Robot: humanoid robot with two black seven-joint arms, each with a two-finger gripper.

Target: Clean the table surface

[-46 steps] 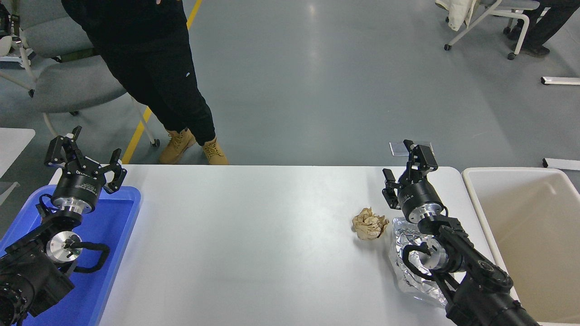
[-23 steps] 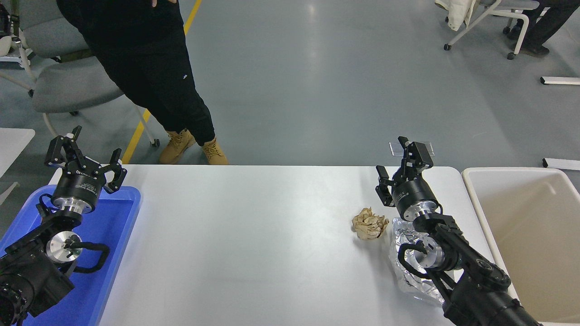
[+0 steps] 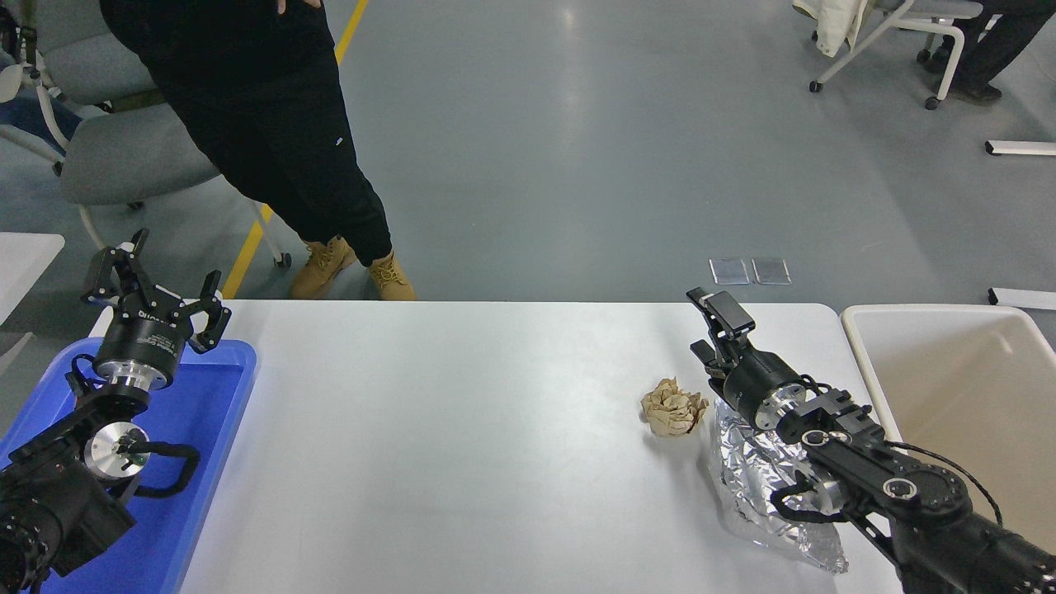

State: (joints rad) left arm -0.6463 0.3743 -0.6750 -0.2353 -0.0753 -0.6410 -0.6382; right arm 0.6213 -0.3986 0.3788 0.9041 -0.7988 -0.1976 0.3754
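Note:
The white table surface [image 3: 462, 437] fills the lower middle of the head view. A crumpled brown paper ball [image 3: 674, 407] lies on it right of centre. A crumpled sheet of silver foil [image 3: 755, 487] lies just right of the ball, partly under my right arm. My right gripper [image 3: 709, 328] is open and empty, just beyond the ball and foil, near the table's far edge. My left gripper [image 3: 157, 285] is open and empty, parked at the far left above the blue tray.
A blue plastic tray [image 3: 206, 429] lies at the table's left end under my left arm. A beige bin [image 3: 862, 355] stands off the table's right end. A person in black with tan boots [image 3: 272, 140] stands at the far left side, next to grey chairs.
My right gripper has turned at the wrist and dropped lower, and the forearm has swung right. More of the foil now shows. The left arm has not moved.

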